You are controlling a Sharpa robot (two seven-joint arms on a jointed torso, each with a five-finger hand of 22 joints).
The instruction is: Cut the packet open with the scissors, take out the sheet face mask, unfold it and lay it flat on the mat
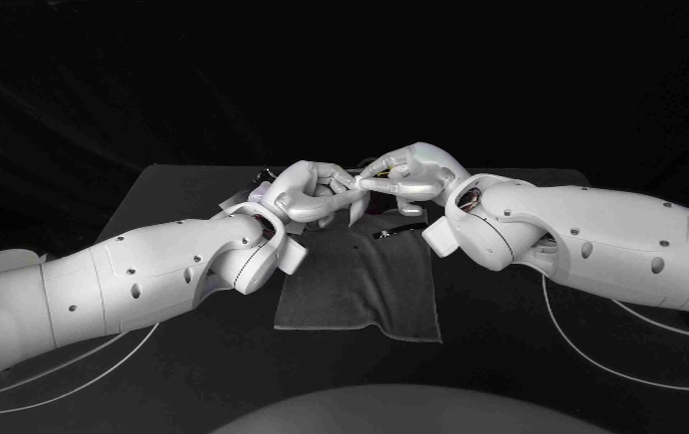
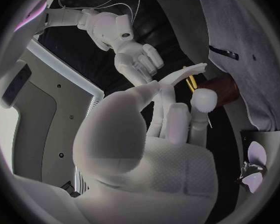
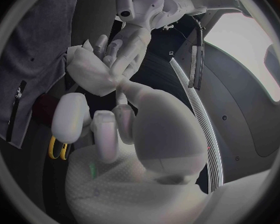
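The black desk (image 1: 172, 354) carries a grey mat (image 1: 359, 290) at its middle, and the two hands meet in the air over the mat's far end. The left hand (image 1: 309, 197) and the right hand (image 1: 412, 175) are fingertip to fingertip, with a small white folded mask (image 3: 90, 77) held between them and clear of the mat. Each hand appears to pinch one side of it with a few fingers (image 2: 171, 82) drawn together while the others are loosely curled; how firm either pinch is cannot be told. Below the hands a dark red thing (image 2: 222, 90), perhaps the packet, lies beside the mat, and the yellow-handled scissors (image 3: 56, 147) lie next to it, touched by neither hand. The mask is likely very light, thin and limp, probably damp and slick, so its layers should cling to each other and it would sag as soon as one side is let go. It looks easy to tear or stretch at its cut-outs. The safest hold is probably at the outer edge or a corner, each hand on a separate layer, pinched lightly. A slow pull apart should open the fold, and the mask could then be lowered onto the mat with both edges kept taut enough not to fold back.
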